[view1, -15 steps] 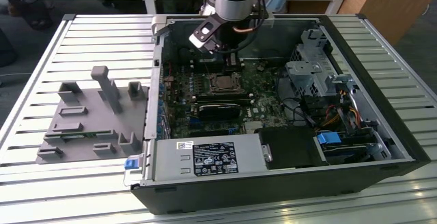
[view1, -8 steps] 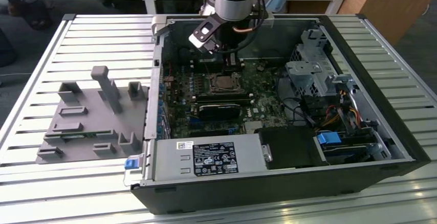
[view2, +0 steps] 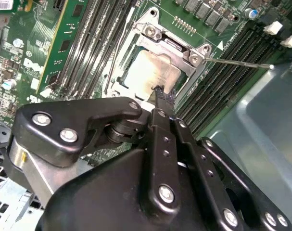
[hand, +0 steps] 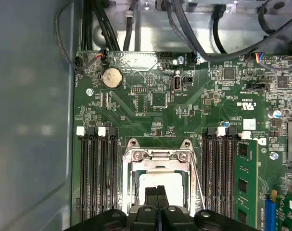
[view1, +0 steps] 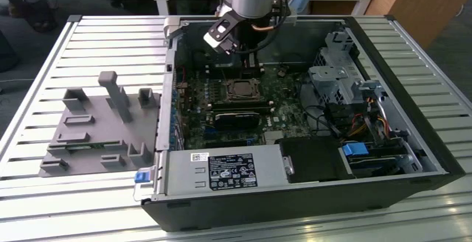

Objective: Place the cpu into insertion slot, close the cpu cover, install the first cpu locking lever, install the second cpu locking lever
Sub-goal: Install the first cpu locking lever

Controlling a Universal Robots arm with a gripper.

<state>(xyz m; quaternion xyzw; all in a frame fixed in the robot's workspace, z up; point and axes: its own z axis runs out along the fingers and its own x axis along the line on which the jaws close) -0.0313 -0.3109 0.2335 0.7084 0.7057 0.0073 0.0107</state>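
The cpu (hand: 160, 180) lies in the insertion slot (view1: 242, 89), its pale silvery face (view2: 153, 72) showing through the cut-out of the cpu cover (hand: 158, 155). The silvery cover frame (view2: 167, 43) lies down around the chip. My gripper (hand: 158, 192) hangs just over the near edge of the chip with its two black fingers pressed together and nothing between them; its tip (view2: 159, 92) is at the chip's rim. In the exterior view the gripper (view1: 252, 73) stands right behind the socket. A thin locking lever (view2: 239, 62) sticks out sideways over the memory slots, unlatched. Another thin lever (view2: 114, 62) runs along the opposite side.
Black memory slots (hand: 95, 168) flank the socket, with a green memory stick (hand: 247, 178) in one. Cables (hand: 112, 24) and the case wall (hand: 30, 120) are close by. A drive cage (view1: 332, 82) and a power supply (view1: 221, 170) sit inside the case. A grey fixture (view1: 96, 126) lies on the slatted table.
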